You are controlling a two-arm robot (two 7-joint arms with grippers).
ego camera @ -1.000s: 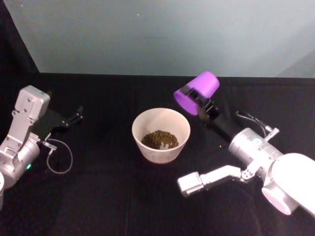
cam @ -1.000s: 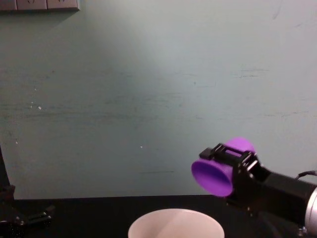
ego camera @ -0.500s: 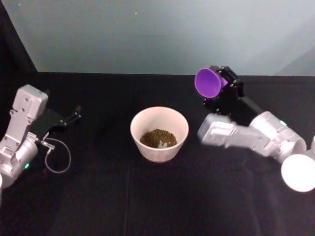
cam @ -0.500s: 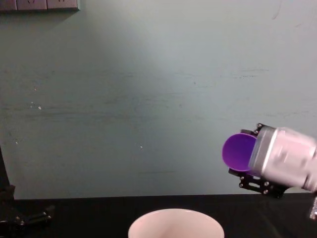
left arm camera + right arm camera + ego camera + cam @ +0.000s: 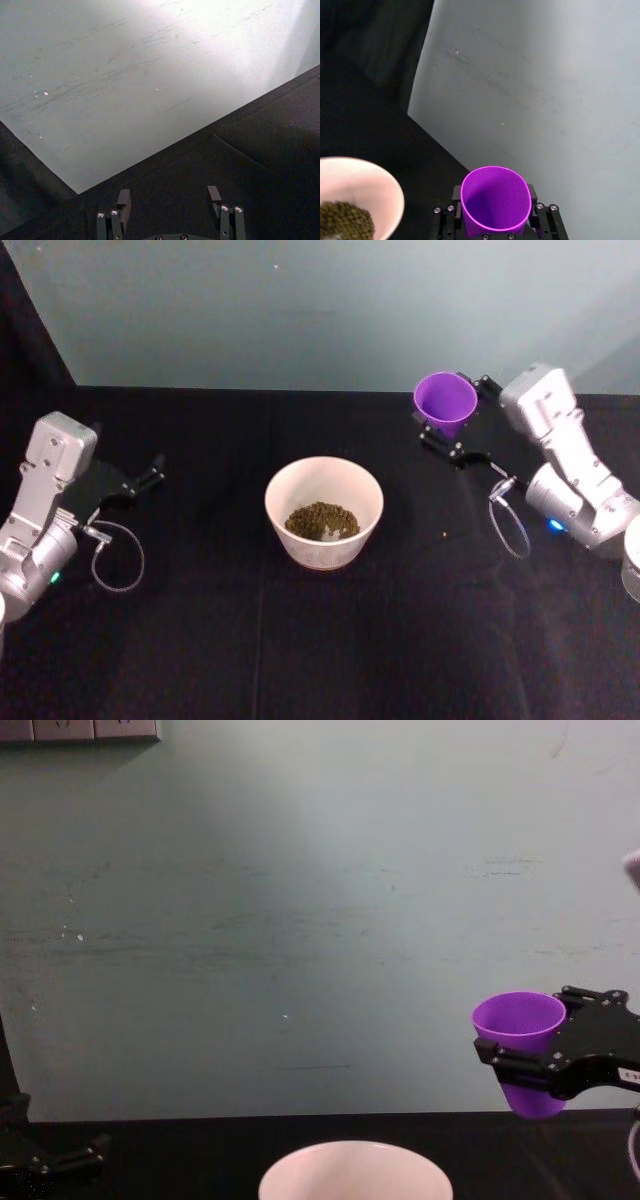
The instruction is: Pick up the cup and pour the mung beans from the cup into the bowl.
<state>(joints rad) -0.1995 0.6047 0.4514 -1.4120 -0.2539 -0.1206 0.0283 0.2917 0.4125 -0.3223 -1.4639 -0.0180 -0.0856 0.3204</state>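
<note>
I saw the black cloth table [image 5: 330, 660] run back to a scuffed pale green wall [image 5: 300, 920]. My right gripper [image 5: 452, 425] clenched the cup [image 5: 445, 403] upright, off to the right of the bowl [image 5: 324, 512], which sat mid-table holding mung beans [image 5: 322, 521]. The left gripper [image 5: 142, 481] sat parked at the left, fingers spread, grasping nothing.

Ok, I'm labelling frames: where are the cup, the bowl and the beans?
cup [image 5: 446, 400], head view, inner wall.
bowl [image 5: 330, 552], head view, outer side.
beans [image 5: 318, 519], head view, middle of pile.
</note>
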